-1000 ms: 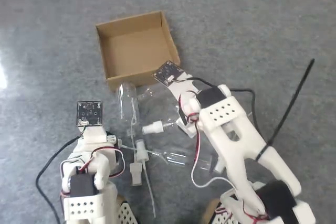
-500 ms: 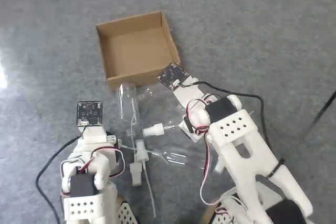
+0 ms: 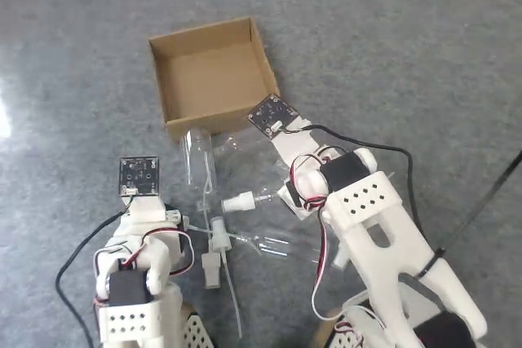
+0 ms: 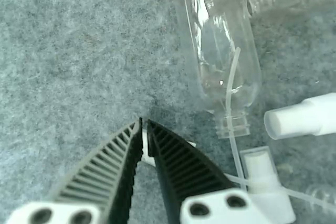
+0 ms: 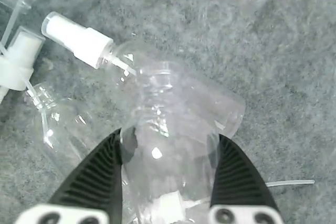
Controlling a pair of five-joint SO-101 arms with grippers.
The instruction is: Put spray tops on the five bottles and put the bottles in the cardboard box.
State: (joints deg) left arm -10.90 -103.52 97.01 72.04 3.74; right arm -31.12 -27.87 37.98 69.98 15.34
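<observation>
1. The box (image 3: pixel 214 75) stands open on the table (image 3: pixel 424 63); inside it, its brown floor is seen.
2. A capless bottle (image 4: pixel 220 51) lies on its side just before the box's near wall.
3. A spray top (image 5: pixel 79 38) lies between the arms, beside the bottle necks.
4. The left end effector (image 4: pixel 144 140) is held low over the table, narrowed to a slit, with nothing between its tips.
5. The right end effector (image 5: pixel 165 145) is partly open, one finger on either side of a second bottle (image 5: pixel 173 114) lying on the table; contact cannot be told.
6. The box is set a little apart from the table's far edge.
</observation>
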